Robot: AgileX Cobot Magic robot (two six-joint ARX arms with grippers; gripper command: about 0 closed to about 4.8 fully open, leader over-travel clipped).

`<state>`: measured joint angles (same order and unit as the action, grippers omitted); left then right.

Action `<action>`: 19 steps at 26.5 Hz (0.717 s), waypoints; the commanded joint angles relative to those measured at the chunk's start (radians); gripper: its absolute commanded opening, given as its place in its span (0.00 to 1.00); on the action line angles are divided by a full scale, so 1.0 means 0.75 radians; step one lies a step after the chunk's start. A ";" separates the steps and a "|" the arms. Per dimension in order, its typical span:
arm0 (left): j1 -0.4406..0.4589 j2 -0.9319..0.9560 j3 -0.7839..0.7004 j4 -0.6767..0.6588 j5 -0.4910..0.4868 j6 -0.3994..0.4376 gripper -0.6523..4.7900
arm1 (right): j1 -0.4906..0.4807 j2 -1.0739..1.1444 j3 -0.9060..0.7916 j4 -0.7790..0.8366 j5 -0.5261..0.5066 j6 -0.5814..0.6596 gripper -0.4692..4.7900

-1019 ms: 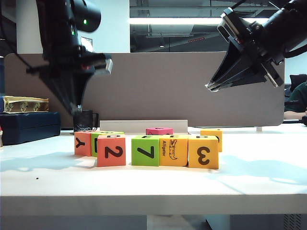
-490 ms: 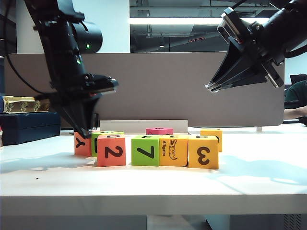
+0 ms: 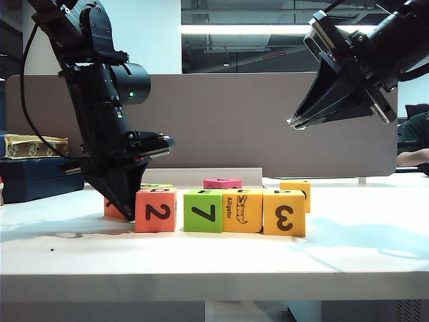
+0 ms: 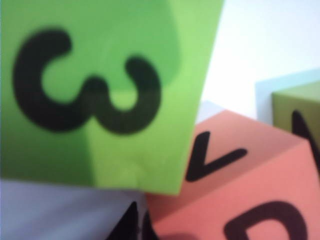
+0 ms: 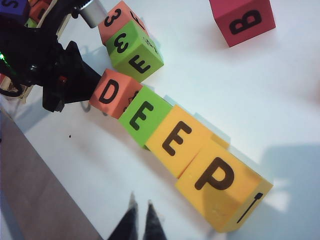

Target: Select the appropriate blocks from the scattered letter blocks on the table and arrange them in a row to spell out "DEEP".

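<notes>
Four blocks are seen in a row on the white table. The left gripper is lowered at the row's left end, its fingers closed with nothing seen gripped, the tips just beside the salmon-orange block, marked "2" on the front and "D" on top. Next along the row, away from those fingers, stand the green block with "7" and "E", the yellow-orange alligator block labelled "Alligator" and topped "E", and the yellow-orange block with "3" and "P"; "DEEP" is read from above. Behind the left fingers lies a green cube showing "3" and "E". The right gripper hangs well above the row, its fingers close together, empty. A pink "B" cube lies apart.
</notes>
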<state>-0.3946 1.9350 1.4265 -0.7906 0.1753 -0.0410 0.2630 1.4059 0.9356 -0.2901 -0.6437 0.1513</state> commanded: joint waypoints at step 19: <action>-0.001 -0.002 0.001 0.062 0.161 0.020 0.15 | 0.001 -0.006 0.005 0.003 -0.008 -0.004 0.13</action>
<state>-0.3950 1.9350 1.4265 -0.7509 0.2916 -0.0307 0.2630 1.4059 0.9356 -0.2905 -0.6437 0.1513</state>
